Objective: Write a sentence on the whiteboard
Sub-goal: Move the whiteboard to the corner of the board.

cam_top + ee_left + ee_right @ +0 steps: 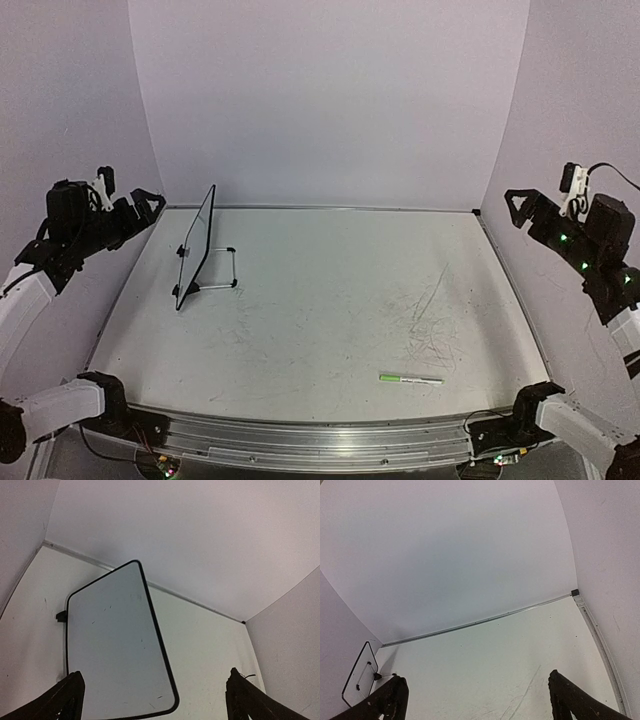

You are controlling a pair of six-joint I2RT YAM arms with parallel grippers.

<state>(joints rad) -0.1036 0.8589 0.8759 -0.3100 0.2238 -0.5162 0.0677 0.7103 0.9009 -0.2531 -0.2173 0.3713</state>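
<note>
Left hand [147, 204]: released, fingers spread wide, holding nothing; raised above the far left of the surface [330, 290], just left of the whiteboard [196, 245] and looking onto its face.
Right hand [520, 205]: released, fingers spread wide, holding nothing; raised well to the right of the whiteboard, across the whole surface from it.
Whiteboard: stands tilted on its wire stand [226, 268], edge-on from above; in the left wrist view the face is bare of writing apart from a few specks.
Marker [410, 378]: green-capped, lies flat, well apart from the whiteboard, to its near right; long axis runs left to right along the near edge.
Nearer arm: by my judgement the right, for the marker; the left, for the whiteboard.
Scuff marks [432, 325]: grey scribbles between whiteboard and marker, just beyond the marker; flat, no obstacle.
In the way: nothing seen between the right hand and the marker.
Coming move, as judged: a reach down and toward the near edge, fingers set across the marker's long axis.
</note>
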